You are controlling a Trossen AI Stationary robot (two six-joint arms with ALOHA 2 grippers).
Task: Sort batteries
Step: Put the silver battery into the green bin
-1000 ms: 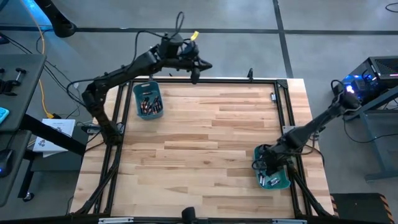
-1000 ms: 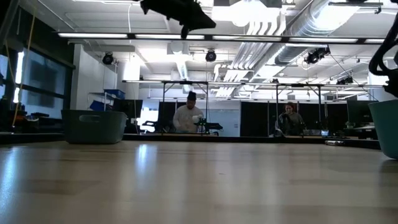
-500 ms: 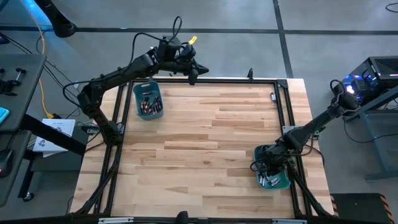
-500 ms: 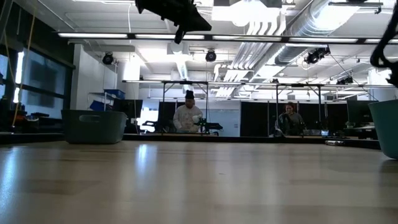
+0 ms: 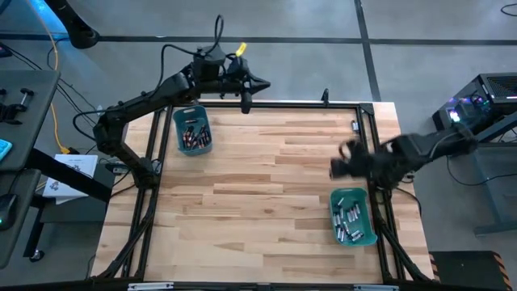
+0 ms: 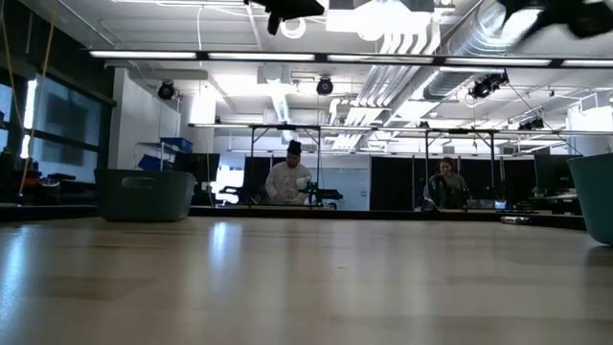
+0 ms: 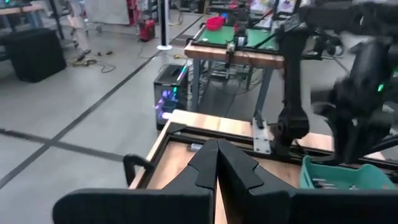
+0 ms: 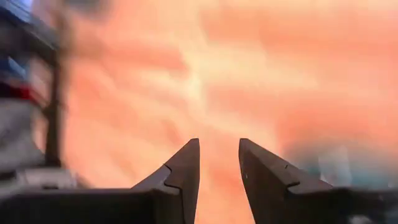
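Observation:
Two teal bins stand on the wooden table. The far-left bin (image 5: 192,129) holds dark batteries (image 5: 194,137) with reddish marks. The near-right bin (image 5: 353,217) holds silvery batteries (image 5: 347,224). My left gripper (image 5: 246,95) hangs shut, high over the table's far edge, to the right of the far-left bin; its fingers (image 7: 216,149) meet with nothing visible between them. My right gripper (image 5: 339,167) is blurred and raised above the table, just beyond the near-right bin. Its fingers (image 8: 219,149) stand apart with nothing between them.
A black frame (image 5: 367,129) runs around the table's edges. The wood between the two bins (image 5: 275,178) is bare. In the low view the bins show at the left (image 6: 144,195) and the right edge (image 6: 596,196). People stand at benches (image 6: 292,182) far behind the table.
My right gripper has risen fast out of the near-right bin and swung toward the table's far edge, tipping as it went. My left gripper has drifted up and a little toward the table's left, staying shut.

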